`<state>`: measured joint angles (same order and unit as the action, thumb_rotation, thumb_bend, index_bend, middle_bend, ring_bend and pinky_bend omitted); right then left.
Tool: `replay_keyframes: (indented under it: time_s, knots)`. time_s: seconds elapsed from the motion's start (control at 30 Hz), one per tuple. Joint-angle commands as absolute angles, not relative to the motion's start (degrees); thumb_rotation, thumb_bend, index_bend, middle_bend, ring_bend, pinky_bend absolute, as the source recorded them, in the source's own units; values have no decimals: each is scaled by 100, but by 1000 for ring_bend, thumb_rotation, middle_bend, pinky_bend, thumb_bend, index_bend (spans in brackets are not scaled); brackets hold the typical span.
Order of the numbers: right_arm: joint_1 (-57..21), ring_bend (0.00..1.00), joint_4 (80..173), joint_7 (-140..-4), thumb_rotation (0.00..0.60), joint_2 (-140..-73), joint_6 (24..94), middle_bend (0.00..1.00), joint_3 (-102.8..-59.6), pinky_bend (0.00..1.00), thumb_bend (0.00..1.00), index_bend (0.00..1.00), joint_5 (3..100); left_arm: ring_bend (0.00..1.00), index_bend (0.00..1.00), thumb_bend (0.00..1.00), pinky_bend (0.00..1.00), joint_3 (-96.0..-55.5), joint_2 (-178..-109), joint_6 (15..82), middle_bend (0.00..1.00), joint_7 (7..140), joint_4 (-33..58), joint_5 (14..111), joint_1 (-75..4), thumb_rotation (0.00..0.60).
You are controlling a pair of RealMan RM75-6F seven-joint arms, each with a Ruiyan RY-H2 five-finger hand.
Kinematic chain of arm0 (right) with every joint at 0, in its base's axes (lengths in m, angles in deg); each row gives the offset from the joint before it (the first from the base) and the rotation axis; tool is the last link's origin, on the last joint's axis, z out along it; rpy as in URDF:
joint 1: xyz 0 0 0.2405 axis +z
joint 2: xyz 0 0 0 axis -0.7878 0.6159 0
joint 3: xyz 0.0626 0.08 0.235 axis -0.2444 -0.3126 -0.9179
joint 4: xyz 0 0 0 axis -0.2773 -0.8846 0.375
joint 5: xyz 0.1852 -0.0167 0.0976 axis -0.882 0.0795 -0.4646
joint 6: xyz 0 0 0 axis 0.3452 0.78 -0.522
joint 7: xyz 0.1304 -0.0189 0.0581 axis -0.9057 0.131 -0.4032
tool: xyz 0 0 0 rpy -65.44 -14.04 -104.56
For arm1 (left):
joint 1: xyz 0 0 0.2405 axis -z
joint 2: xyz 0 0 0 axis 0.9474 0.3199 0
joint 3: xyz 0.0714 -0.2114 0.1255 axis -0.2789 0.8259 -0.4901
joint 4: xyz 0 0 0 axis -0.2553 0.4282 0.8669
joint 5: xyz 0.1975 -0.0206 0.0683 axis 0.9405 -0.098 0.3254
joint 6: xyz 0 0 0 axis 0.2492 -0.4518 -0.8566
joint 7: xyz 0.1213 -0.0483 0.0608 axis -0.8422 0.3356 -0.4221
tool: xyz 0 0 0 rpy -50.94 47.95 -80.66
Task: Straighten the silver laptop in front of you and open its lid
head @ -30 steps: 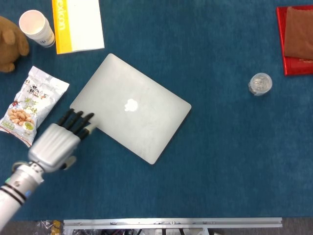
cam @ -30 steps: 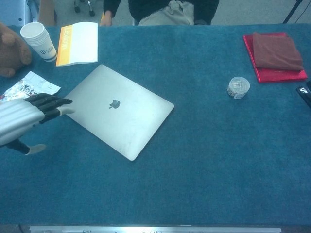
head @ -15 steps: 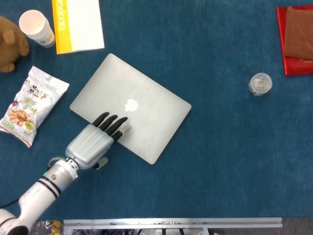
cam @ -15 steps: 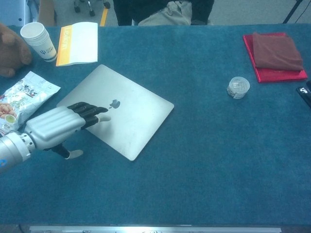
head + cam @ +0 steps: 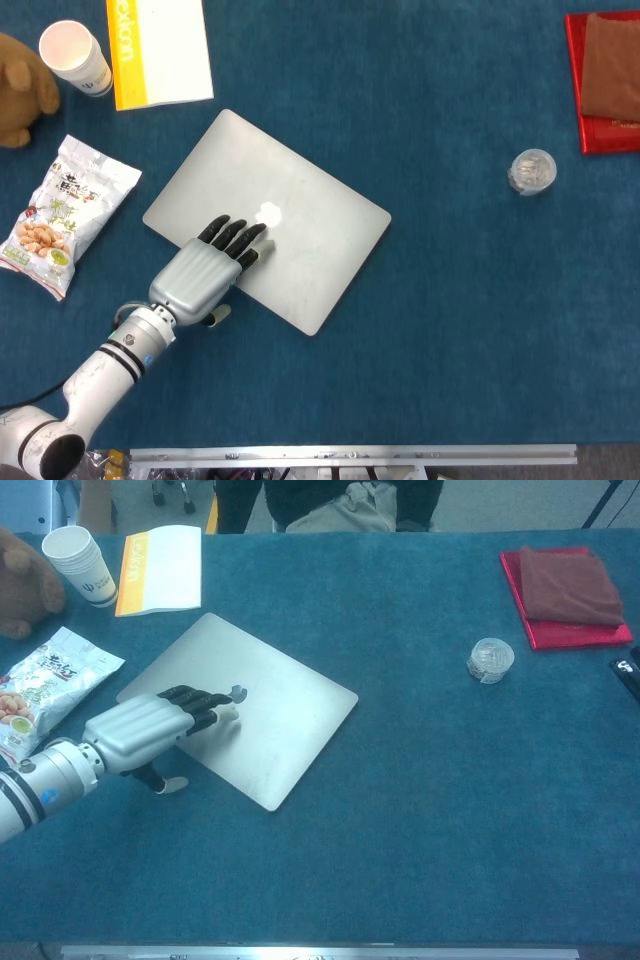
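The straightening step appears to be in hand: the left hand [image 5: 205,272] lies flat on the closed lid of the flat silver aluminium laptop [image 5: 300,200], fingers [image 5: 196,696] spread beside the logo, gripping nothing. The laptop sits askew, left of centre on the blue carpeted table [image 5: 460,330]. Next, a pressing turn seems needed to square it up before the lid is lifted. The right hand is out of sight. Beyond the far edge a seated person [image 5: 345,502] and grey floor show.
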<state>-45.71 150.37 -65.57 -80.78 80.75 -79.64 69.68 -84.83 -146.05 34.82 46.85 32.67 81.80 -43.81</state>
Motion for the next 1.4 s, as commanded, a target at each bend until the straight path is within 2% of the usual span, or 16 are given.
replay_keyframes:
  time_s: [0.03, 1.4]
  knots:
    - [-4572, 51, 15049, -6554, 600, -8075, 8073, 93, -7961, 151, 285, 92, 6968, 0, 0, 250, 0, -8489, -14642, 3524, 0, 4747, 3254, 8179, -4355, 600]
    - [-4743, 51, 15101, -6783, 600, -7822, 8227, 91, -7961, 151, 285, 91, 6914, 0, 0, 250, 0, -8589, -15397, 3776, 0, 5358, 2885, 8276, -4072, 600]
